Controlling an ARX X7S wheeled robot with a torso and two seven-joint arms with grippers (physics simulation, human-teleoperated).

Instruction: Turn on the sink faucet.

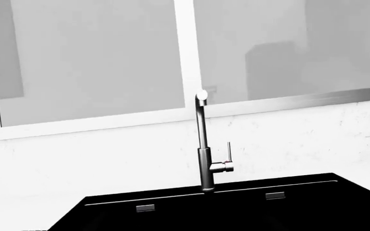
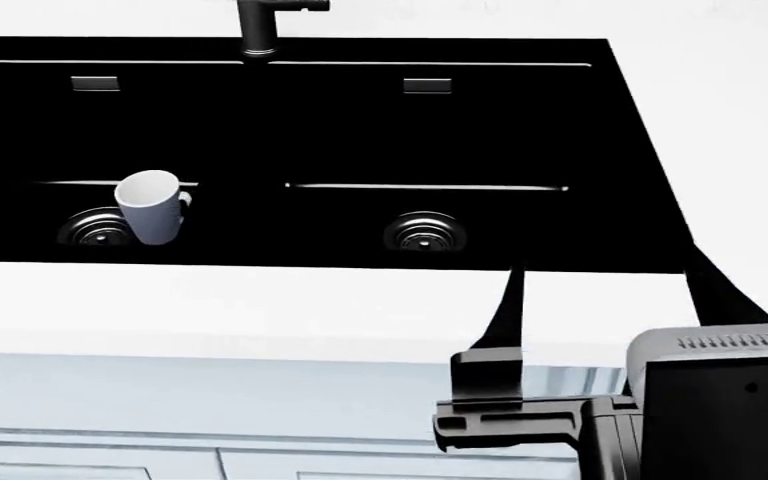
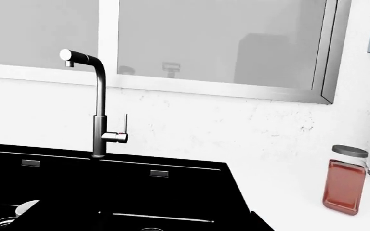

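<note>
Two arms: both are well short of the sink faucet [image 1: 203, 159]; your reach has not begun.
Faucet location: back edge of the sink [image 2: 357, 130], between the two basins, against the counter's rear wall.
Lever: thin upright handle [image 3: 125, 126] on a short side stub, facing the right basin.
Right gripper [image 2: 598, 290]: fingers spread, nothing held, hovering over the sink's front right corner.
Left gripper: not visible; you cannot tell its state.
Risk 1: come in high and you push the column, not the lever.
Risk 2: a low path could clip the white mug [image 2: 151, 207] in the left basin.
Risk 3: a wide right swing nears the jar [image 3: 346, 180] on the counter.
Hidden: head view crops the faucet above its base; the lever's travel direction is unreadable.
</note>
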